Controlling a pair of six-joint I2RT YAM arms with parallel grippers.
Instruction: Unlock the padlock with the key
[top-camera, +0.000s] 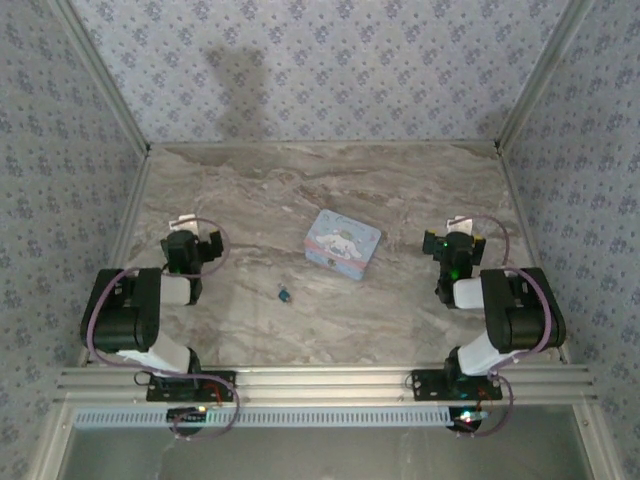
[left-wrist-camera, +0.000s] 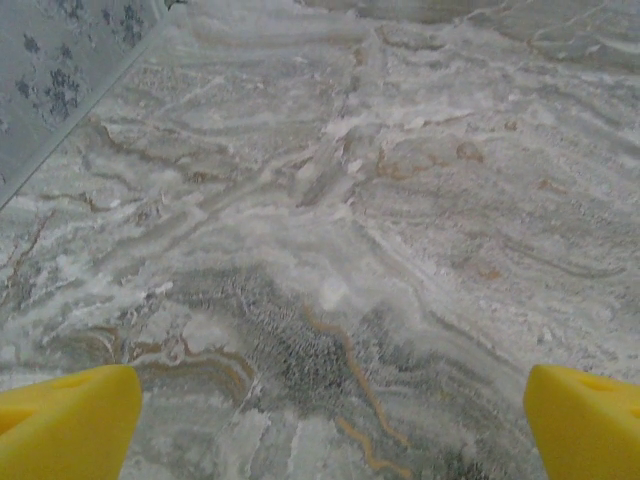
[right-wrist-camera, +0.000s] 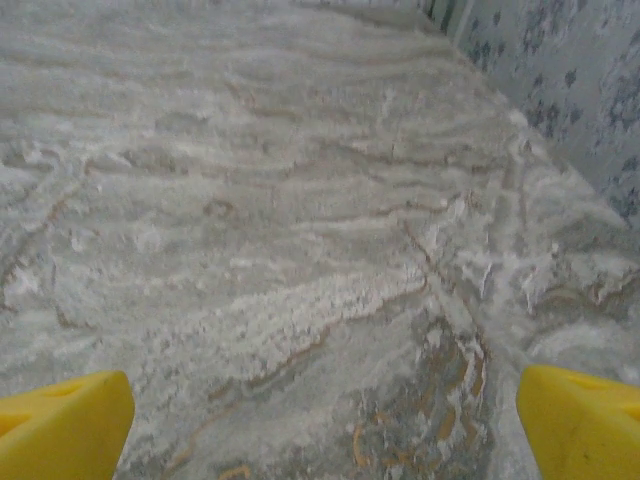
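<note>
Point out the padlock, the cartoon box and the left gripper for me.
padlock (top-camera: 284, 294), top view, middle of its dark blue-teal body.
box (top-camera: 342, 243), top view, middle of its printed lid.
left gripper (left-wrist-camera: 330, 425), left wrist view, midway between its yellow fingertips.

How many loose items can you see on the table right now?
2. The light blue box sits mid-table. The tiny dark padlock lies apart from it, toward the near edge and to its left. Anything thinner may be too small to make out.
</note>
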